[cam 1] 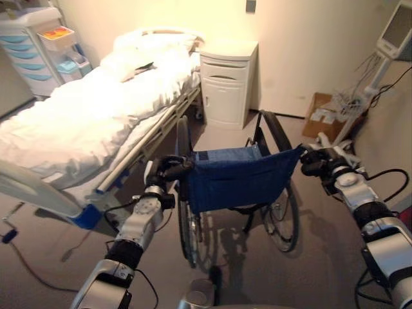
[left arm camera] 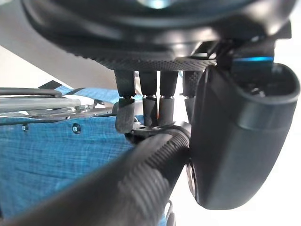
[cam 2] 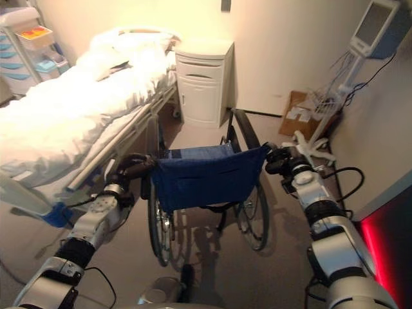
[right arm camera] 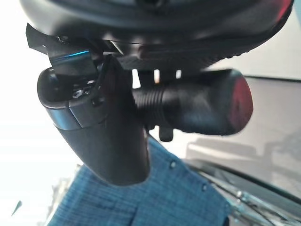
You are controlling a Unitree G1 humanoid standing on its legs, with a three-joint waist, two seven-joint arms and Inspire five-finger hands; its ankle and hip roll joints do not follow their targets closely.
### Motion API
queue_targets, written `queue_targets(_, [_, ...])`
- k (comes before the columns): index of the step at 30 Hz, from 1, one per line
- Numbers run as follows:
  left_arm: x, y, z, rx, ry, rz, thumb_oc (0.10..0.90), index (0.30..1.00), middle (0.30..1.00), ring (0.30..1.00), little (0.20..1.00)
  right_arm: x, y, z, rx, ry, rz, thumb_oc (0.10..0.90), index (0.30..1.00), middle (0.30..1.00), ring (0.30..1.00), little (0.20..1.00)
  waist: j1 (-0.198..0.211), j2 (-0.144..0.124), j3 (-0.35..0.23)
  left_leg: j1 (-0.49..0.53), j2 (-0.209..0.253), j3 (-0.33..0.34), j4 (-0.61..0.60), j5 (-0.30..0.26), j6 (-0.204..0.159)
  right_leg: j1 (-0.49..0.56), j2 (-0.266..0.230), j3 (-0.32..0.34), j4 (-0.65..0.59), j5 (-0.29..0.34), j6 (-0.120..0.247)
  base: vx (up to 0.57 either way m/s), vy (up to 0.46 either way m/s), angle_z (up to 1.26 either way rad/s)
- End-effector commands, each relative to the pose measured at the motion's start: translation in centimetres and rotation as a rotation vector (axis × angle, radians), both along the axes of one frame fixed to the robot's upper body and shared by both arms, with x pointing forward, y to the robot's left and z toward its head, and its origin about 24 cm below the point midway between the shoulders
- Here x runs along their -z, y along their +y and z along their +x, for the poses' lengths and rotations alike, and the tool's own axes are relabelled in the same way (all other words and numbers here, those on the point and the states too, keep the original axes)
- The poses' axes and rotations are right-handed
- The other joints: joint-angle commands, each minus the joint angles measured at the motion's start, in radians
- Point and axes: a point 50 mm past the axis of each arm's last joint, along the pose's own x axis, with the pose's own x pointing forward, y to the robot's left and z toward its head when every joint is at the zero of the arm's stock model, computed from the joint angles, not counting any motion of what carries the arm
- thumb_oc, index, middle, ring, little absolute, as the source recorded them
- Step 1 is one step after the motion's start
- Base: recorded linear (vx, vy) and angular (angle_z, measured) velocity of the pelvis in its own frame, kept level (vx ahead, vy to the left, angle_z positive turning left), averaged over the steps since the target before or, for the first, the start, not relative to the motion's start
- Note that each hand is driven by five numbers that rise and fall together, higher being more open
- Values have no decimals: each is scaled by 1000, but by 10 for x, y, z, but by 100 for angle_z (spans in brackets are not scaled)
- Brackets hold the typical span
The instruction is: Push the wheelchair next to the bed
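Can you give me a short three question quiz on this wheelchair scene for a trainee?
1. True or false: the wheelchair faces the white cabinet.
2. What does each robot hand hold? A) a bed rail B) a push handle C) a wheel
3. Fill in: the bed lies on the robot's ____ side of the wheelchair.

Key: 1 true, the blue backrest is turned to the robot. 2 B, the left robot hand and right robot hand are each curled round a push handle. 3 left.
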Motion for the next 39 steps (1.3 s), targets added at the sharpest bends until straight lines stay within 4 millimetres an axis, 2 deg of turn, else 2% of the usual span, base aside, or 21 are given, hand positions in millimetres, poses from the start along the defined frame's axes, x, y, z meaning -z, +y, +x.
queue_targets(1, [26, -10, -4, 5, 139, 66, 400, 300, 300, 300, 300, 42, 44, -25, -295, 112, 123, 400, 300, 300, 300, 300, -51, 0, 26, 25, -97, -28, -67, 2, 165, -5, -2, -79, 387, 286, 97, 544, 231, -14])
queue_targets(2, [26, -10, -4, 0, 139, 67, 400, 300, 300, 300, 300, 42, 43, -26, -295, 112, 125, 400, 300, 300, 300, 300, -52, -1, 26, 30, -101, -32, -69, 2, 167, -13, -7, -76, 402, 298, 102, 404, 127, -9])
queue_targets(3, [26, -8, -4, -15, 136, 70, 400, 300, 300, 300, 300, 43, 43, -28, -296, 110, 125, 400, 300, 300, 300, 300, -57, 8, 26, 34, -89, -34, -69, 15, 169, -41, 5, -71, 392, 348, 95, 310, 35, 10])
queue_targets(4, [26, -6, -4, -24, 134, 75, 400, 300, 300, 300, 300, 44, 43, -29, -296, 111, 119, 400, 300, 300, 300, 300, -70, 10, 33, 55, -87, -37, -61, 3, 167, -103, -12, -63, 373, 391, 99, 311, 13, 14])
queue_targets(6, [22, -4, -1, -33, 121, 81, 400, 300, 300, 300, 300, 42, 44, -26, -290, 105, 115, 400, 300, 300, 300, 300, -89, 24, 53, 92, -65, -41, -50, -19, 165, -201, -41, -72, 321, 384, 79, 337, -77, 5])
queue_targets(8, [18, -5, 4, -30, 110, 92, 400, 300, 300, 300, 300, 40, 43, -22, -277, 97, 118, 400, 300, 300, 300, 300, -110, 27, 76, 149, -66, -62, -53, -47, 166, -284, -75, -80, 224, 436, 72, 396, -206, 21])
queue_targets(9, [14, -6, 8, -23, 101, 95, 400, 300, 300, 300, 300, 38, 40, -20, -259, 88, 122, 400, 300, 300, 300, 300, -129, 18, 93, 178, -81, -91, -47, -83, 166, -341, -100, -63, 99, 502, 83, 397, -265, 63])
queue_targets(10, [12, -7, 9, -21, 98, 96, 400, 300, 300, 300, 300, 37, 40, -19, -254, 86, 122, 400, 300, 300, 300, 300, -134, 17, 97, 183, -85, -103, -44, -92, 166, -354, -103, -56, 70, 515, 88, 458, -328, 96])
queue_targets(11, [10, -8, 11, -14, 94, 98, 400, 300, 300, 300, 300, 36, 39, -18, -246, 81, 120, 400, 300, 300, 300, 300, -142, 10, 103, 190, -91, -123, -32, -112, 160, -367, -109, -44, -43, 521, 92, 512, -350, 97])
queue_targets(12, [8, -12, 13, -1, 79, 96, 400, 300, 300, 300, 300, 32, 37, -17, -228, 70, 109, 400, 300, 300, 300, 300, -157, 9, 108, 195, -99, -175, -11, -142, 155, -369, -93, 10, -193, 501, 94, 484, -328, 87])
queue_targets(14, [8, -13, 13, 7, 74, 95, 400, 300, 300, 300, 300, 30, 34, -17, -216, 64, 98, 400, 300, 300, 300, 300, -169, 8, 107, 196, -111, -209, 8, -162, 156, -364, -79, 57, -224, 492, 94, 443, -264, 81])
queue_targets(16, [9, -14, 11, 17, 76, 99, 400, 300, 300, 300, 300, 26, 30, -17, -200, 61, 94, 400, 300, 300, 300, 300, -175, -8, 98, 188, -133, -236, 39, -183, 158, -342, -65, 81, -210, 483, 92, 460, -278, 74])
queue_targets(18, [15, -12, 6, 18, 101, 101, 400, 300, 300, 300, 300, 25, 28, -19, -197, 79, 94, 400, 300, 300, 300, 300, -179, -22, 87, 183, -135, -245, 98, -209, 161, -352, -39, 107, -64, 485, 95, 434, -248, 64])
queue_targets(19, [15, -11, 5, 19, 104, 105, 400, 300, 300, 300, 300, 25, 29, -19, -201, 82, 91, 400, 300, 300, 300, 300, -181, -26, 85, 183, -133, -244, 99, -207, 160, -357, -41, 107, -50, 488, 96, 350, -209, 46])
queue_targets(22, [18, -8, 0, -4, 110, 105, 400, 300, 300, 300, 300, 22, 19, -23, -196, 91, 84, 400, 300, 300, 300, 300, -192, -29, 78, 206, -74, -210, 114, -186, 127, -291, -14, 58, -69, 404, 51, 352, -225, 51])
queue_targets(23, [19, -12, 0, 3, 111, 110, 400, 300, 300, 300, 300, 22, 12, -25, -195, 102, 73, 400, 300, 300, 300, 300, -194, -34, 72, 211, -52, -209, 138, -150, 105, -251, -1, 44, -101, 390, 32, 444, -272, 50])
queue_targets(27, [20, -19, 2, -9, 108, 103, 400, 300, 300, 300, 300, 19, 5, -22, -193, 100, 52, 400, 300, 300, 300, 300, -206, -37, 54, 233, -6, -184, 174, -80, 62, -215, 14, -4, -128, 364, -2, 310, -190, 56])
queue_targets(29, [21, -19, 2, -12, 112, 96, 400, 300, 300, 300, 300, 21, 2, -24, -192, 105, 39, 400, 300, 300, 300, 300, -212, -39, 48, 231, 11, -172, 205, -44, 51, -204, 20, -22, -132, 354, -17, 241, -148, 42])
queue_targets(32, [23, -17, 0, -20, 115, 88, 400, 300, 300, 300, 300, 24, -4, -27, -189, 114, 23, 400, 300, 300, 300, 300, -209, -36, 42, 240, 9, -178, 234, -33, 48, -188, 36, -36, -129, 327, -36, 230, -124, 9])
queue_targets(36, [26, -15, -1, -12, 111, 99, 400, 300, 300, 300, 300, 28, -6, -28, -169, 124, 22, 400, 300, 300, 300, 300, -199, -29, 42, 232, 25, -160, 136, -3, 48, -157, 59, -43, -128, 305, -39, 230, -52, 17])
queue_targets(39, [23, -15, -1, -22, 91, 101, 400, 300, 300, 300, 300, 28, 0, -24, -176, 119, 18, 400, 300, 300, 300, 300, -167, -8, 65, 142, 37, -161, 29, 80, 17, -72, 84, -26, -153, 271, -35, 225, 52, 16])
